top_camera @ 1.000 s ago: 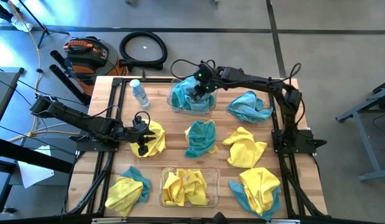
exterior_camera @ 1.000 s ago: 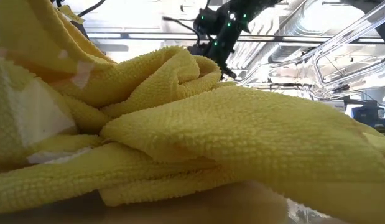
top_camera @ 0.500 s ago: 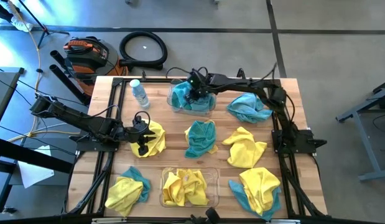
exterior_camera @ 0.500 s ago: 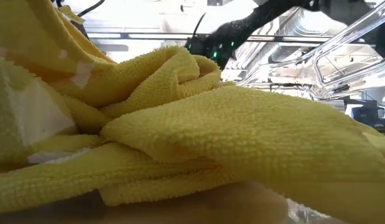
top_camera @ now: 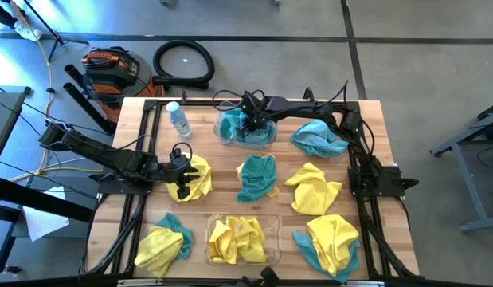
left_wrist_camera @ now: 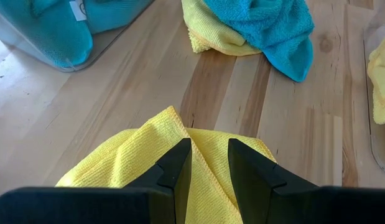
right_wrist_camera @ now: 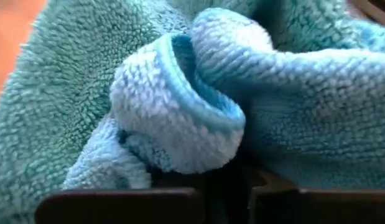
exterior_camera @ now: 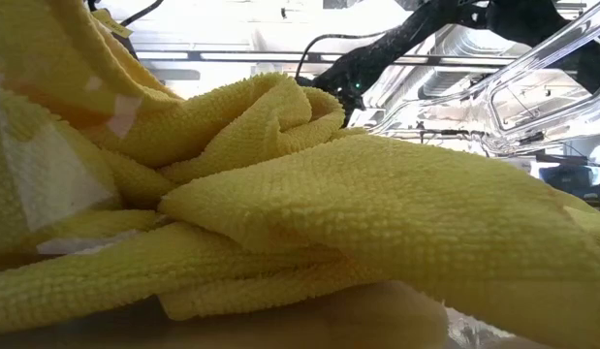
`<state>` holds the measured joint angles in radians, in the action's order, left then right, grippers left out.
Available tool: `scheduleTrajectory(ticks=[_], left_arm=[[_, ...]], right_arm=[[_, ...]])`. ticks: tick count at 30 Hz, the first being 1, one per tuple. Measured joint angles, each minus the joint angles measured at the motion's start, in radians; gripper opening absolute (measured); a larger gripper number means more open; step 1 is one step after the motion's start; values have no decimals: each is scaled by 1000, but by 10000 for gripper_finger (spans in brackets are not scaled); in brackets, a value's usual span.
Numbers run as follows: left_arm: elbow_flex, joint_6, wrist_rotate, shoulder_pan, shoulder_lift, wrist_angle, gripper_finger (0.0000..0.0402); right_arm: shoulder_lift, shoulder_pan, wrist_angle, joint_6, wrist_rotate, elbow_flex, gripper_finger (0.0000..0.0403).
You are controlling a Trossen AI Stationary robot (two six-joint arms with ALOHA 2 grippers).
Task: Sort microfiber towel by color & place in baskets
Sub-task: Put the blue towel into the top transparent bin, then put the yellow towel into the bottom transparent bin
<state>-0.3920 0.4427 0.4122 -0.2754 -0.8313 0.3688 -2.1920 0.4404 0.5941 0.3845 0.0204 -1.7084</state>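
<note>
My right claw (top_camera: 248,124) was down in the far basket (top_camera: 224,137), closed on a teal towel (right_wrist_camera: 180,118), while my left claw (left_wrist_camera: 204,163) hung slightly open above a yellow towel (left_wrist_camera: 127,163).

My right gripper (top_camera: 248,124) is buried in teal cloth (right_wrist_camera: 180,118), fingertips hidden. Yellow towel (exterior_camera: 280,233) blocks most of the low view, table unseen.
</note>
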Motion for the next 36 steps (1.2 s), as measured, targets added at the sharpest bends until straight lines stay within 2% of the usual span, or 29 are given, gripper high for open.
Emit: scheduleTrajectory(ticks=[4,14,20,23,28,36], left_arm=[[0,0,0,0,0,-1,92],[0,0,0,0,0,0,92],[0,0,0,0,0,0,92],[0,0,-1,0,0,1,92],[0,0,-1,0,0,1,92],[0,2,-1,0,0,-1,92]], right_arm=[[25,-1,-1,-12,-7,0,38],[138,-1,80,-28,-10,0,116],[220,-25,142,-67,6,4,126],[263,-59,167,-79,54,36,126],[383,-134,144,-52,149,204,126],[725,-303,9,189,231,649,126]])
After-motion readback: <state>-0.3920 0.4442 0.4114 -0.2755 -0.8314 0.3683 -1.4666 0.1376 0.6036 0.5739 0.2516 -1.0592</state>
